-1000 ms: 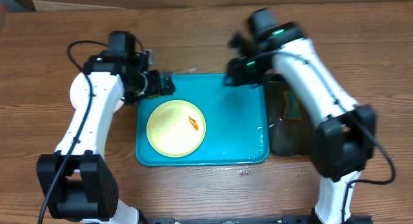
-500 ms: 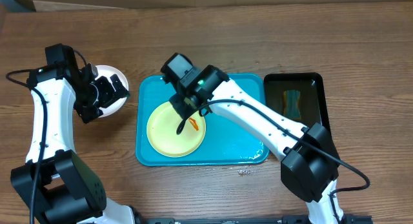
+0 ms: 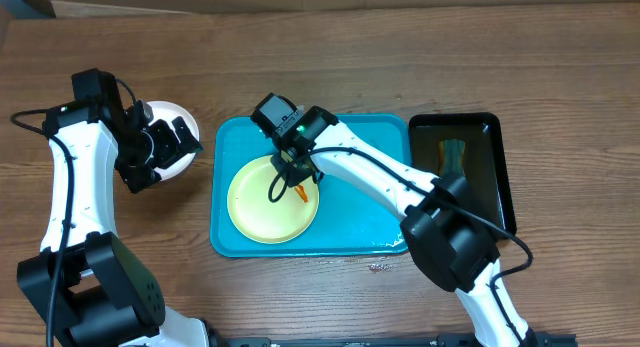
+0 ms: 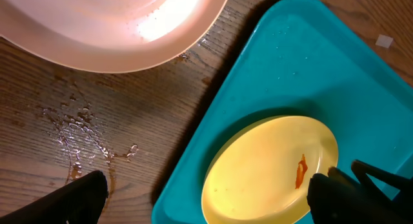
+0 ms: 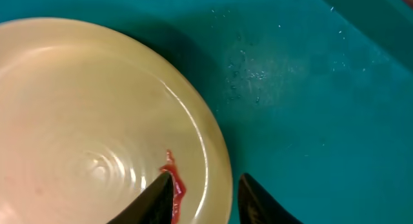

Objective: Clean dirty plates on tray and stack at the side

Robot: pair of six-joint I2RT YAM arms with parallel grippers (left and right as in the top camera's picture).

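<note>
Right end effector (image 5: pixel 203 199): jaws narrowly apart, astride the plate's (image 3: pixel 265 202) rim beside the smear (image 5: pixel 173 179); no pinch seen. Plate lies toward the tray's (image 3: pixel 370 187) left edge. Advised: close squarely on the rim, then lift level. Left end effector (image 3: pixel 168 147): jaws wide, over the white plate (image 4: pixel 97 30) near the surface's left edge.

Smeared yellow plate (image 3: pixel 255 209) on turquoise tray (image 3: pixel 365 209)
</note>
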